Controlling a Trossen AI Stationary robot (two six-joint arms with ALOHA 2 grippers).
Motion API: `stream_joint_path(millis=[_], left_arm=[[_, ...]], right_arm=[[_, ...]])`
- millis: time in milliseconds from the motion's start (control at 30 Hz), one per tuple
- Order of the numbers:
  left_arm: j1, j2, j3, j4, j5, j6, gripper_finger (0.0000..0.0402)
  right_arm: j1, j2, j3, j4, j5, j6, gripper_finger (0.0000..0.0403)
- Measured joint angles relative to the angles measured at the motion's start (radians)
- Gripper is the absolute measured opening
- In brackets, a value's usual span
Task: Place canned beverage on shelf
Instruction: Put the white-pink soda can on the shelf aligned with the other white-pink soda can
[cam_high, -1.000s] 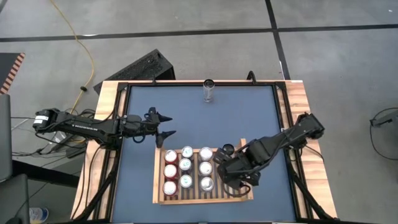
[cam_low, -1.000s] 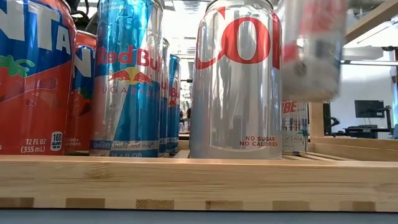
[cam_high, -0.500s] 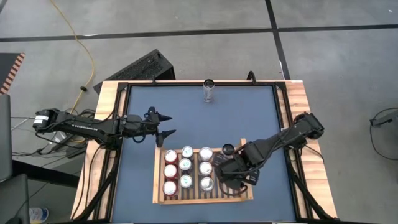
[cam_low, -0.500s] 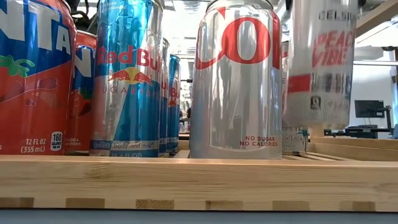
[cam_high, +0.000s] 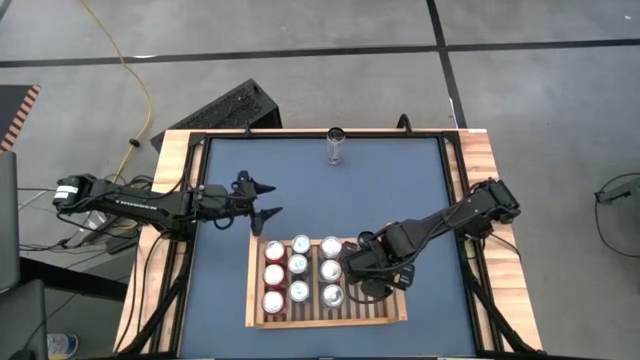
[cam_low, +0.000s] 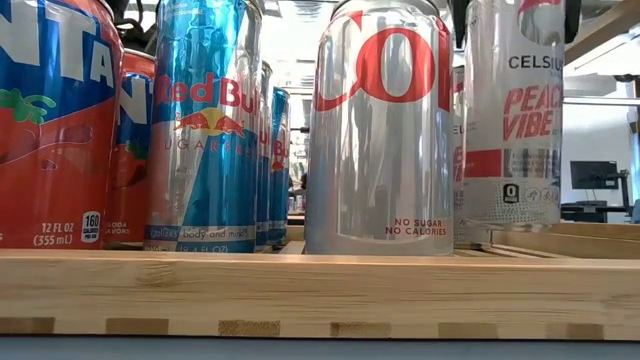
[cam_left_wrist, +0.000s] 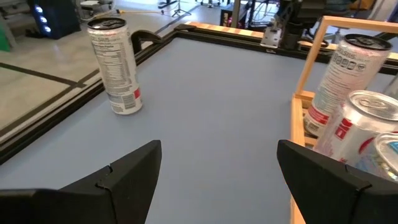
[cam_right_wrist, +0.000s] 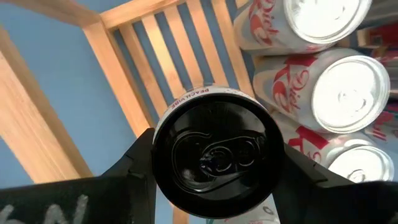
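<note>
My right tool (cam_high: 362, 283) is reaching over the wooden shelf (cam_high: 300, 319), its two fingers clamped on the sides of a slim white Celsius can (cam_low: 513, 115) with a black lid (cam_right_wrist: 214, 152). The can is hanging upright in the partly filled column just beside the nine cans already standing in three rows. In the low view its base is sitting close to the slats; whether it is touching them I cannot tell. Beneath it, the right wrist view is showing bare wooden slats (cam_right_wrist: 163, 59) and, beside them, silver Diet Coke cans (cam_right_wrist: 344, 90).

Nearest the low camera, red Fanta cans (cam_low: 52, 125), a blue Red Bull can (cam_low: 205, 125) and a silver Coke can (cam_low: 380, 125) are standing in the front row.

My left tool (cam_high: 265, 200) is waiting with its fingers (cam_left_wrist: 121, 180) apart, hovering over the blue desk (cam_high: 390, 190) near the shelf's far left corner.

One more tall can (cam_high: 336, 146) is standing alone at the far edge of the desk, well apart from the shelf.
</note>
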Motion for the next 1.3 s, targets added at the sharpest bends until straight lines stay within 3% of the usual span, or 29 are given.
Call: stream_joint_path(millis=[767,1300], left_arm=[[0.0,0.0,0.0,0.0,-0.016,0.003,0.0307],[0.0,0.001,0.0,0.002,-0.02,0.0,0.0307]], right_arm=[[-0.044,0.0,0.0,0.01,-0.057,-0.018,0.02],[-0.05,-0.005,-0.093,0.055,-0.049,-0.024,0.0201]])
